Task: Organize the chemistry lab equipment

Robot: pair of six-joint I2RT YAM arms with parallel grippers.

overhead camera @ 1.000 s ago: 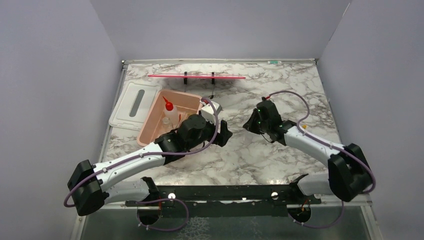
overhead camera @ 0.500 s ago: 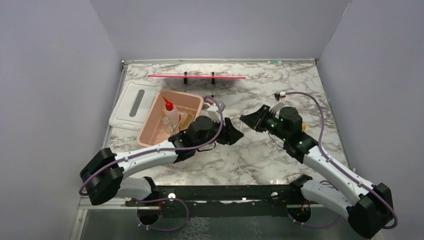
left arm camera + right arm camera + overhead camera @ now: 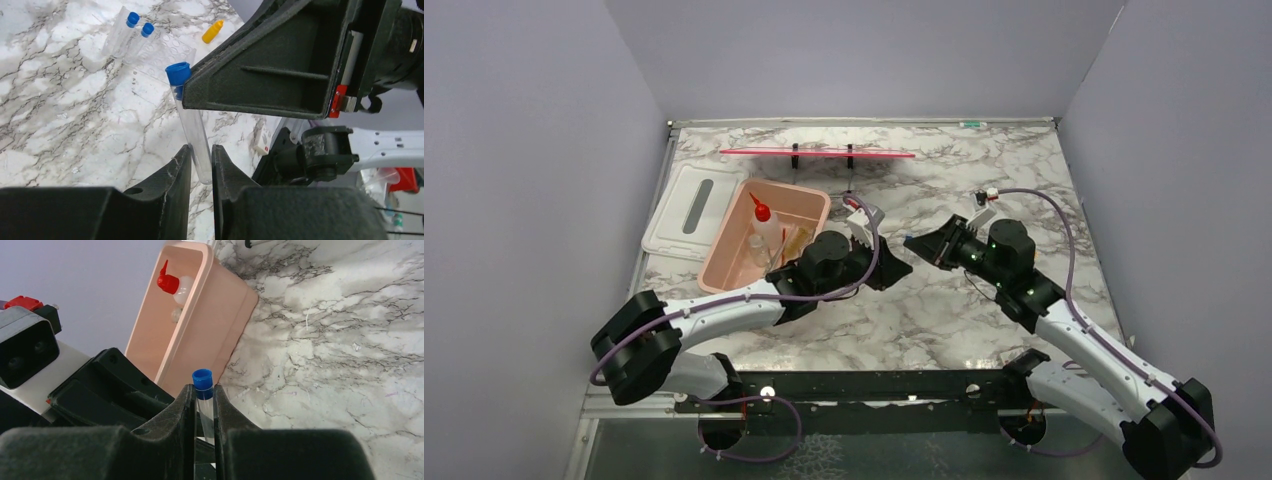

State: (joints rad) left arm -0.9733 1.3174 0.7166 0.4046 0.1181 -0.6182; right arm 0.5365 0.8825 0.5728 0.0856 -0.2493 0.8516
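- Our right gripper [image 3: 203, 390] has its two black fingers [image 3: 170, 425] drawn close on a clear plastic tube with a blue screw cap [image 3: 202, 380].
- The cap pokes out just past our fingertips, while the clear body runs back between them.
- Beyond the fingertips, up and a little left, we see a pink rectangular plastic tub [image 3: 200, 340].
- A clear squeeze bottle with a red nozzle [image 3: 175, 286] stands inside it.
- Left of our fingers sits the black left gripper [image 3: 150, 397], a white camera housing [image 3: 25, 360] behind it.
- To the right of our fingers spreads the white marble-patterned tabletop with grey veins [image 3: 340, 340].
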